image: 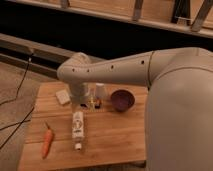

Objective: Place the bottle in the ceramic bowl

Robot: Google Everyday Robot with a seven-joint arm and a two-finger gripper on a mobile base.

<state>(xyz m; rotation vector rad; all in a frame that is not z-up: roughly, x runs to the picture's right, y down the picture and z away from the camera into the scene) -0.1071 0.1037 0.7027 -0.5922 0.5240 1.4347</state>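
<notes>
The bottle (pixel 77 128) lies flat on the wooden table (pixel 115 140), its cap toward the front edge. The ceramic bowl (pixel 122 99), dark purple, stands upright at the back right of the table, about a bottle's length from the bottle. My gripper (pixel 86 103) hangs from the white arm (pixel 115 70) just behind the bottle's far end, to the left of the bowl. The arm hides most of the gripper.
An orange carrot (pixel 47 141) lies at the front left. A small white block (pixel 63 96) sits at the back left. A short white cup (pixel 100 91) stands behind the gripper, next to the bowl. Dark cables (pixel 20 85) run on the floor at left.
</notes>
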